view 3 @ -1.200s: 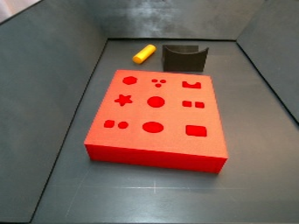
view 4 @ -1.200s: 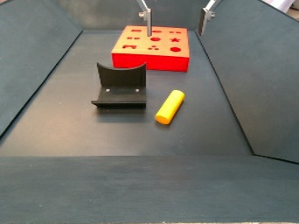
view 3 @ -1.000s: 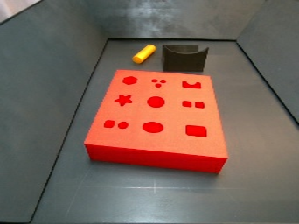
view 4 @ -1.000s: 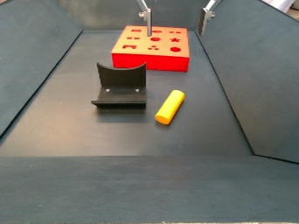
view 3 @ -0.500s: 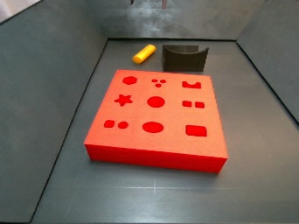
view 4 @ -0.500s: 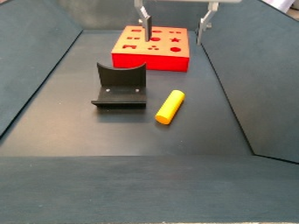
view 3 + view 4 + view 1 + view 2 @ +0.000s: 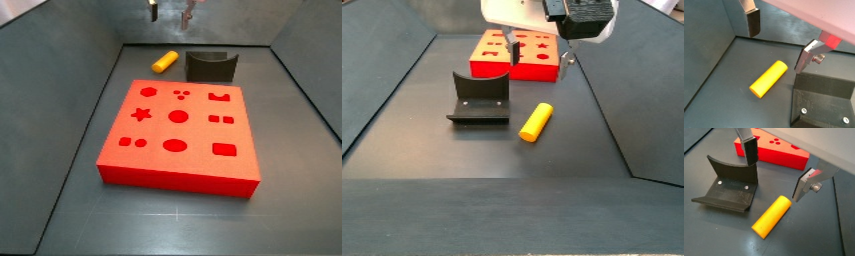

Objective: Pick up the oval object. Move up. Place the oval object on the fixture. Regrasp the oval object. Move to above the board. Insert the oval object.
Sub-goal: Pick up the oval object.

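Evidently the jaws (image 7: 775,173) hang wide apart and empty above the oval object (image 7: 772,216), their fingers straddling it, which suits a first pick. In a side view the oval object (image 7: 537,121) lies flat at frame centre, just right of the fixture (image 7: 478,97), below the board (image 7: 517,54); it is a plain yellow peg with flat ends.

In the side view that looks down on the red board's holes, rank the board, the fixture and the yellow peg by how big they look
1. Board, by far.
2. Fixture.
3. Yellow peg.
The fixture and peg lie farther off, near the open gripper, so both look somewhat shrunken.
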